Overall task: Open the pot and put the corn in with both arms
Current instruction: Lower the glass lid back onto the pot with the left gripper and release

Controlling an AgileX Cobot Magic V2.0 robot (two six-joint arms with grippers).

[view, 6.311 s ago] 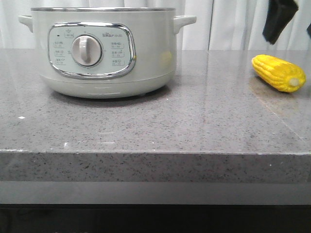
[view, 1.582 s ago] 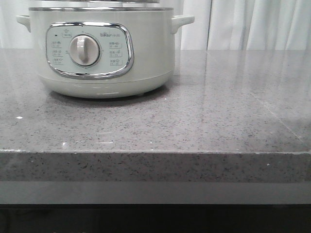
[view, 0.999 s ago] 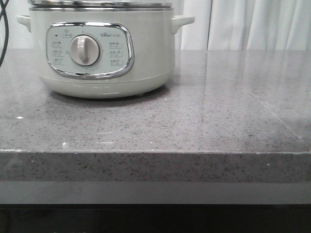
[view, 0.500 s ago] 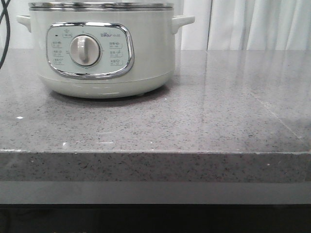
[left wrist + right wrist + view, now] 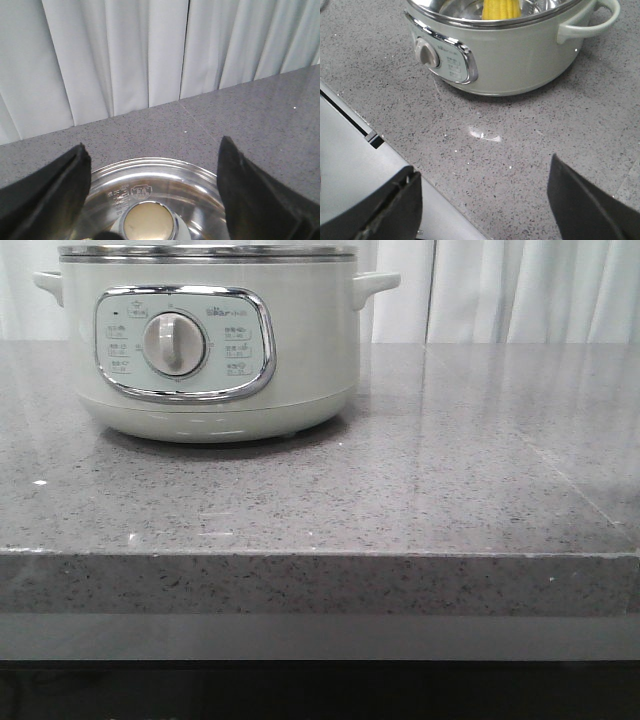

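Observation:
The pale cream-green pot stands at the back left of the counter, its dial facing front. A glass lid with a steel rim lies on it. In the right wrist view the pot is at the top and the yellow corn shows inside it. My left gripper is open well above the lid, clear of the lid's knob, touching nothing. My right gripper is open and empty, well above the counter in front of the pot. Neither gripper shows in the front view.
The grey speckled counter runs to the right of the pot. Its front edge lies well below my right gripper. White curtains hang behind the counter.
The corn left the counter's right side and now lies in the pot. The lid came down onto the pot. A black cable at the left edge of the front view has gone.

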